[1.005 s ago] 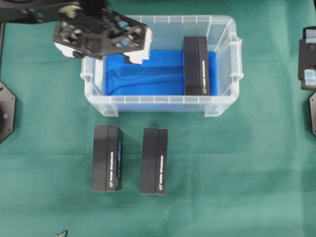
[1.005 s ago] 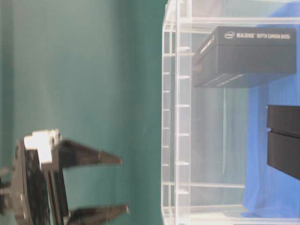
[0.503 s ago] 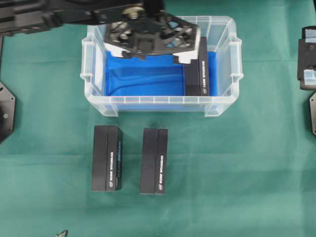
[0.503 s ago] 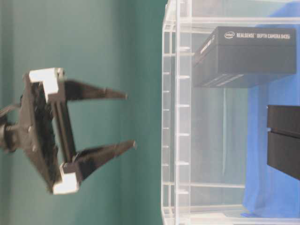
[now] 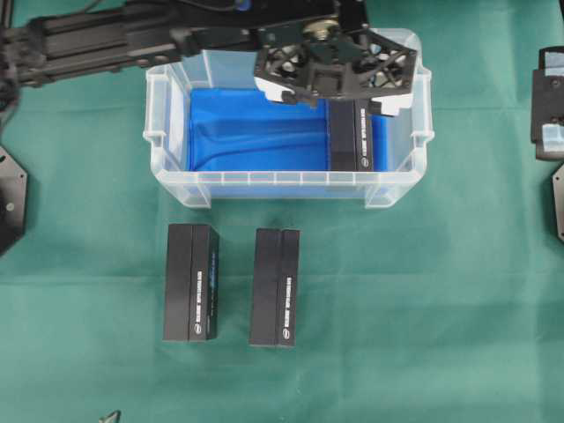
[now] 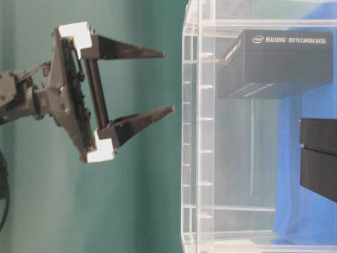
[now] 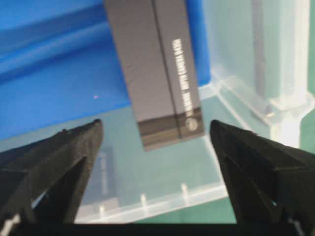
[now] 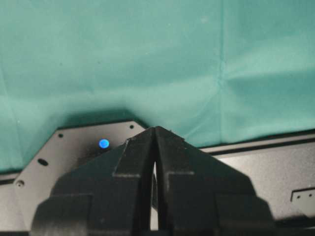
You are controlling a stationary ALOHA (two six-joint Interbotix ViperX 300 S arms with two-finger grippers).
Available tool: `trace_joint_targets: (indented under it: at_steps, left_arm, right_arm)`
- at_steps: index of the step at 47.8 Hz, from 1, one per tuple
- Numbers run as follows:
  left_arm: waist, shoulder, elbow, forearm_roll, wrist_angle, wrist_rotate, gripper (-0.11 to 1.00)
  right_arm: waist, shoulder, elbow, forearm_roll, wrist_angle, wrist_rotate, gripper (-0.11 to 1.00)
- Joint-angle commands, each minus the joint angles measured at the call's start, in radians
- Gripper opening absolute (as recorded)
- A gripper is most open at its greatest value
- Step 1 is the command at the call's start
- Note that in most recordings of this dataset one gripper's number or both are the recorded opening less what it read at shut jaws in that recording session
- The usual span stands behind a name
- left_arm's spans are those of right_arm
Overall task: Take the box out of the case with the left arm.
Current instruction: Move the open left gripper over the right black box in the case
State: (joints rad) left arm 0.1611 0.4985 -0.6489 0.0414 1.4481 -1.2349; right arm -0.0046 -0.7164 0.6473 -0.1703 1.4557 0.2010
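The black box (image 5: 351, 141) stands on edge at the right end of the clear case (image 5: 282, 181), on its blue lining (image 5: 256, 132). My left gripper (image 5: 337, 88) hangs open above the case's rim, over the box's far end, fingers pointing down. The table-level view shows the left gripper (image 6: 167, 81) just above the case's rim (image 6: 197, 132), with nothing between its fingers. In the left wrist view the box (image 7: 157, 73) lies below, centred between the wide-apart fingers of the left gripper (image 7: 156, 125). My right gripper (image 8: 155, 129) is shut and parked at the right edge (image 5: 548, 106).
Two more black boxes (image 5: 190, 282) (image 5: 275, 288) lie side by side on the green cloth in front of the case. One of them shows in the table-level view (image 6: 318, 163). Arm base plates sit at the left (image 5: 11, 198) and right (image 5: 557, 203) edges.
My left gripper has swept rightward from the case's rear left corner to above the box, staying open. The box and the right arm have not moved.
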Motion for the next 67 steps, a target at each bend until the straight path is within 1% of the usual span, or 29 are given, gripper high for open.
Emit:
trace_joint_targets:
  at_steps: [1, 8, 17, 67]
  left_arm:
    - [0.0, 0.003, -0.075, 0.003, 0.015, 0.002, 0.84]
    - [0.002, 0.043, -0.135, 0.003, 0.035, 0.002, 0.84]
    - [0.0, 0.063, -0.163, 0.003, 0.035, 0.002, 0.84]
    - [-0.005, 0.064, -0.158, 0.003, 0.037, 0.002, 0.84]
  right_arm:
    - [-0.002, 0.0, -0.009, -0.003, -0.005, 0.002, 0.0]
    - [-0.002, 0.0, -0.009, -0.002, -0.005, 0.002, 0.0]
    - [-0.002, -0.002, -0.011, -0.003, -0.005, 0.002, 0.0]
    - [-0.002, 0.0, -0.009, 0.003, -0.005, 0.008, 0.0]
